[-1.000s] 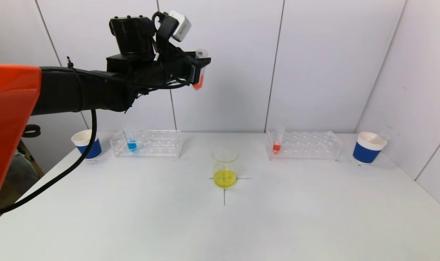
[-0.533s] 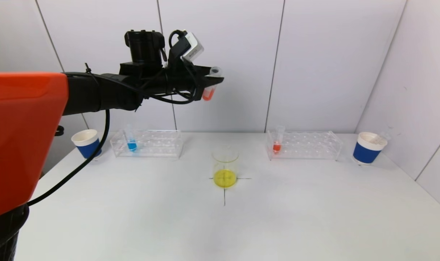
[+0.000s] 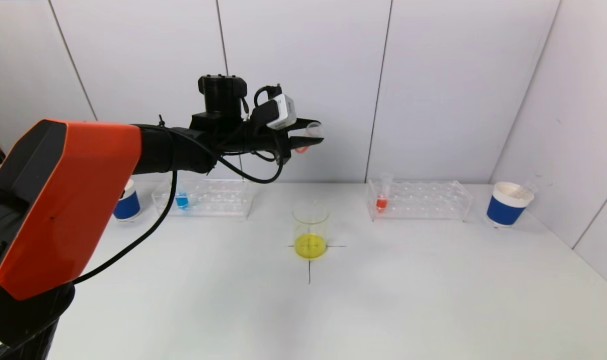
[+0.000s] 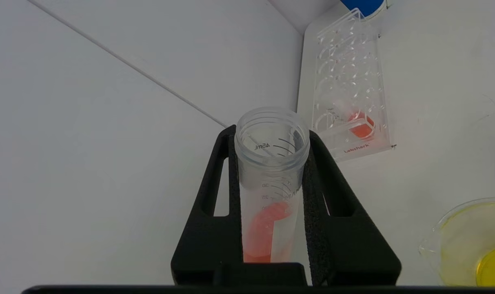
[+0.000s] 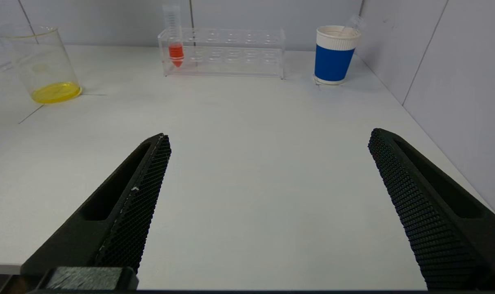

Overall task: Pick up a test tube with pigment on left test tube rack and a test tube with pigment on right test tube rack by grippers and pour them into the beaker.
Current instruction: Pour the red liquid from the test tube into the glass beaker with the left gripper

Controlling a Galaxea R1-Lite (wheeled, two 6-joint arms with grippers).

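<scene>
Currently my left gripper [image 3: 311,137] is raised at upper centre of the head view, above the beaker [image 3: 311,230], clamped on a tilted test tube [image 4: 269,179] of orange pigment. The left wrist and head views both show the tube's open mouth. My right gripper [image 5: 267,196] hovers spread over the table [image 3: 408,280].

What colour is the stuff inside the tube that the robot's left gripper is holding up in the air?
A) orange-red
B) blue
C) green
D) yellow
A: the tube clamped in the left gripper has orange-red liquid pooled along its side; the yellow liquid sits in the beaker on the table, and the blue tube stands in the left rack.
</scene>
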